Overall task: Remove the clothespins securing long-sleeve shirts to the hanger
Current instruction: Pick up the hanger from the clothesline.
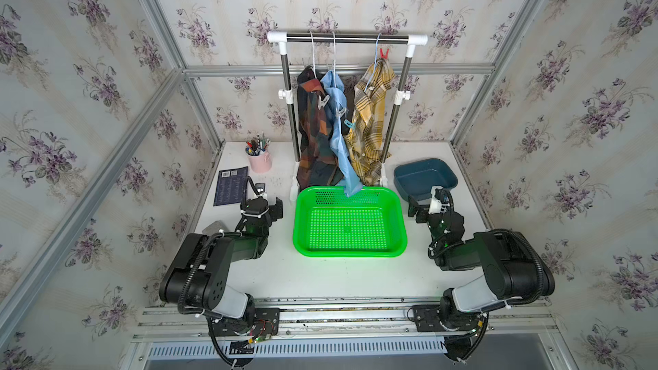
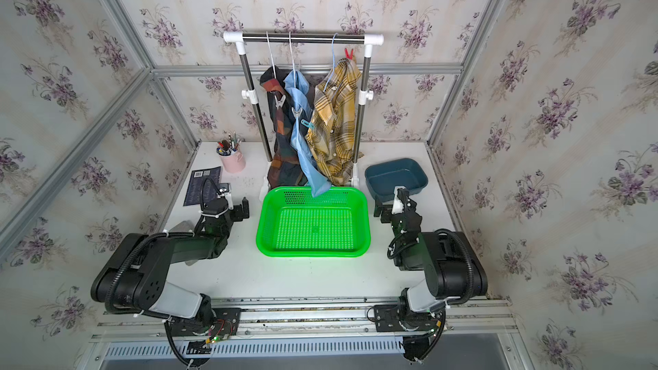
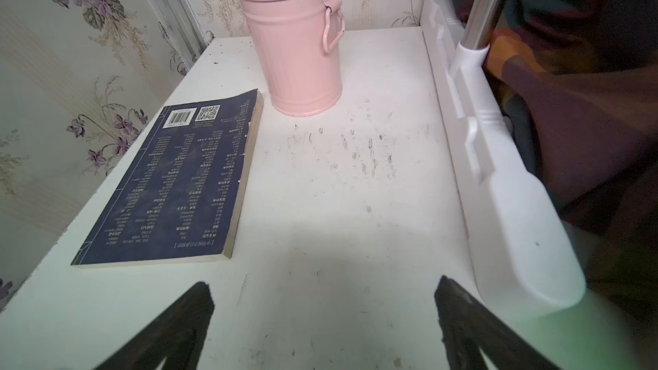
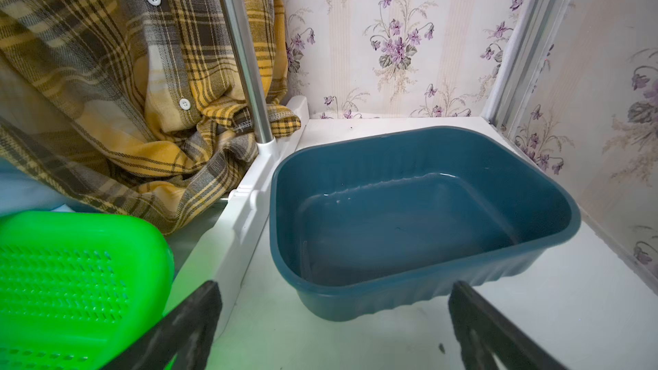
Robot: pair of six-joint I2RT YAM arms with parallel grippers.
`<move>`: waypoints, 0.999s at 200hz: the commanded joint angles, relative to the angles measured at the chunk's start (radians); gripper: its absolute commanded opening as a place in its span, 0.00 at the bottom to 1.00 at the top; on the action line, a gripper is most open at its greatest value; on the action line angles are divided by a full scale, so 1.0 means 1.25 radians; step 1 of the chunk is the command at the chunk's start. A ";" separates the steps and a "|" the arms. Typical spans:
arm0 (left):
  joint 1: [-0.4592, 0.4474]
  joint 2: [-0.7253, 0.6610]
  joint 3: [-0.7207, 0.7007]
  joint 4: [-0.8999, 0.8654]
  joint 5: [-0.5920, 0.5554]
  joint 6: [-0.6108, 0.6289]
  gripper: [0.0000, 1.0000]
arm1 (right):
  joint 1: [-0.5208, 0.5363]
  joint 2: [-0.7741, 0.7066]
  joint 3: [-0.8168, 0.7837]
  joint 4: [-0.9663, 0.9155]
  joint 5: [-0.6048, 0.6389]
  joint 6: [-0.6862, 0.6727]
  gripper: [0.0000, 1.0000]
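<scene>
I count three limp cloth shirts (image 1: 370, 126), at least four plastic spring clothespins (image 1: 384, 53), one green perforated plastic basket (image 1: 296, 233), one dark-blue plastic tub (image 1: 427, 179), one pink metal pen bucket (image 1: 260, 162), one navy paperback book (image 1: 230, 186).

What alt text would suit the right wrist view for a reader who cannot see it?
A dark teal tub sits on the white table beyond the open right gripper. Beside it, the yellow plaid shirt bunches at the base of the rack's metal post, with a corner of a green basket nearer the camera.
</scene>
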 commanded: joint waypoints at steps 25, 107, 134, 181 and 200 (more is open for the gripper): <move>-0.002 0.000 0.004 0.034 -0.012 0.005 0.99 | 0.002 0.001 -0.003 0.056 -0.004 -0.023 1.00; -0.001 0.000 0.005 0.034 -0.013 0.005 0.99 | 0.003 0.001 -0.006 0.061 -0.001 -0.023 1.00; 0.000 0.002 0.005 0.033 -0.011 0.004 0.99 | 0.004 0.001 -0.009 0.067 -0.004 -0.024 1.00; 0.000 0.002 0.005 0.032 -0.010 0.004 0.99 | 0.004 0.000 -0.017 0.080 -0.011 -0.026 1.00; 0.007 0.004 0.010 0.026 0.005 0.001 0.99 | 0.004 0.000 -0.029 0.099 -0.026 -0.033 1.00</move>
